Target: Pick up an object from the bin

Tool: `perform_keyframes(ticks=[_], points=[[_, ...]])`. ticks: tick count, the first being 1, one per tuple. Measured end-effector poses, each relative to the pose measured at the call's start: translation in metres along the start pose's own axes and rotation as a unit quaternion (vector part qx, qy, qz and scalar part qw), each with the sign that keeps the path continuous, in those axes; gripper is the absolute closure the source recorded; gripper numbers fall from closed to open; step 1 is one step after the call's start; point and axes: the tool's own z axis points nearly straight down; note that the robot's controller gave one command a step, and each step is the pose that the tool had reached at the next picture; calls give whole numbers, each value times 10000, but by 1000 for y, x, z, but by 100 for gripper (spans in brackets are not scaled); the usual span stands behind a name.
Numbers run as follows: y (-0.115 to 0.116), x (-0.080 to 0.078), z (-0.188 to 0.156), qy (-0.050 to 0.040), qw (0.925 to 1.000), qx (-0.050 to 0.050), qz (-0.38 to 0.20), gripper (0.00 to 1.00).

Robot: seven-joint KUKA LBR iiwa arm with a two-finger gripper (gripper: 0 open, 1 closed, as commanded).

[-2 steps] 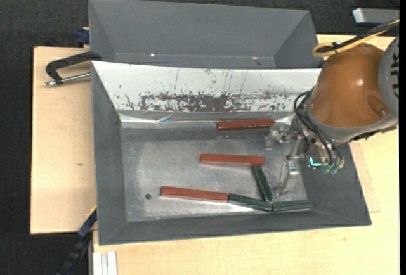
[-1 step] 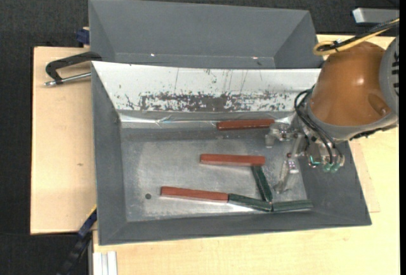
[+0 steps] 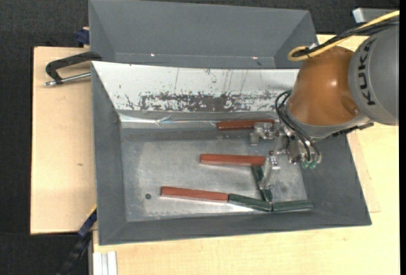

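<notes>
1. Several separate bars lie in the grey bin (image 3: 127, 159) for you to take: three red-brown and three dark green. They are spread out on the floor of the bin. The green bars meet close to the near wall, and the red-brown bars lie to the left and behind. The red streak by the back wall reads as one of the red-brown bars, not as a reflection.

2. As far as you can judge, the pick is at its approach or grasp stage. The bars seem to rest flat on the bin floor and none looks raised. The gripper (image 3: 269, 180) is low in the bin on the right, reaching in under the arm's orange cover.

3. The gripper is over the green bar that runs down from the middle red-brown bar to the other green bars. It is at or just beside that bar, right of the middle red-brown bar's end and above the place where the green bars meet. From this angle you cannot tell whether it touches the bar.

4. You cannot tell whether the jaws are apart or together, because metal, cables and green plastic overlap there. Do not count any bar as held.

5. What is left for you: confirm a grip, then lift the bar clear of the walls. It will probably swing or tip.
</notes>
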Motion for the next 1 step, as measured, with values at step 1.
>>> perform_keyframes(ticks=[1], points=[[-5,21,40,11,9567,1,2911,100]])
